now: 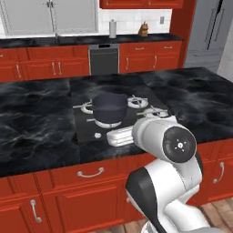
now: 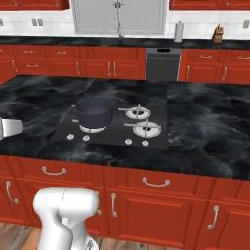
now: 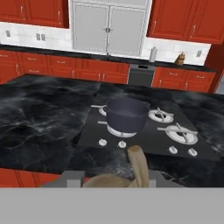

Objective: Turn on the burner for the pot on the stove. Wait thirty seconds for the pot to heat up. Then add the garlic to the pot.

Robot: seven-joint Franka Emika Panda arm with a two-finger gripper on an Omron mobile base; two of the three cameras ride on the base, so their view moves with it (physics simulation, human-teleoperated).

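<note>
A simulated kitchen with red cabinets [image 3: 39,65] and an island topped in black marbled counter [image 3: 43,122]. The landmark is the pot [image 3: 127,113], a deep, dark grey-blue, lidless pot with small side handles. It stands upright on the stove [image 3: 144,135], a flat black glass cooktop set into the island.

The pot sits on the near-left burner [image 3: 117,131]. That burner's silver ring shows just under the pot's base on the side facing the camera. To the right of the pot are two more burners [image 3: 180,133], uncovered, one behind the other. In front of the pot, along the stove's near edge, runs a row of small silver knobs [image 3: 122,144]. Two of them lie just in front of the pot and two farther right.

In the hand view, the gripper [image 3: 117,178] hangs in front of the pot, on the near side of the knob row, over the counter's front edge. It looks towards the pot. It is clenched on the garlic [image 3: 136,164], a tan-beige bulb whose stalk pokes up between the fingers. The garlic is well apart from the pot and not inside it.

From the left base view, the white arm [image 1: 168,150] reaches in from the lower right, nearer than the pot.

Far behind the pot, against the back wall, are a dishwasher [image 3: 141,75] and grey upper cupboard doors [image 3: 109,26].
</note>
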